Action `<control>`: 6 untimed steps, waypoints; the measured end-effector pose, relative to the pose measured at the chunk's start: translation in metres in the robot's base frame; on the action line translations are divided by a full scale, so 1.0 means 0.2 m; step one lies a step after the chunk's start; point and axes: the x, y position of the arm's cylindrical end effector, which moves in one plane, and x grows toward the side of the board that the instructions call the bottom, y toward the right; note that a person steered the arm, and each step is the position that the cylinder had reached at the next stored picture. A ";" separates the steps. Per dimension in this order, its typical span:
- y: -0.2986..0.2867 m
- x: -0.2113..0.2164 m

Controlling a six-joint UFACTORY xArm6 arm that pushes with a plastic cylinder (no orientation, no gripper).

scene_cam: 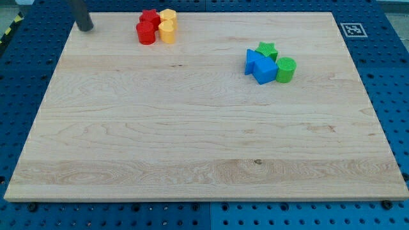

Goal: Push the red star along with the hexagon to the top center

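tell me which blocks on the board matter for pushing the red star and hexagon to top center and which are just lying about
Part of the job:
- red star
- yellow hexagon, touching the star
- my tip, at the view's top left, left of the red blocks, apart from them

Just lying about:
- yellow heart and red cylinder, touching the pair
- blue blocks
- green star
- green cylinder

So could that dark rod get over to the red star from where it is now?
Probably yes. My tip sits at the view's top left, and only bare board lies between it and the red star, which huddles with a red block and two yellow blocks.
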 end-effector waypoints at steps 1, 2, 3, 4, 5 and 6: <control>0.20 -0.09; 0.53 -0.10; 0.69 -0.05; 0.63 -0.04; 0.59 0.00; 0.80 0.06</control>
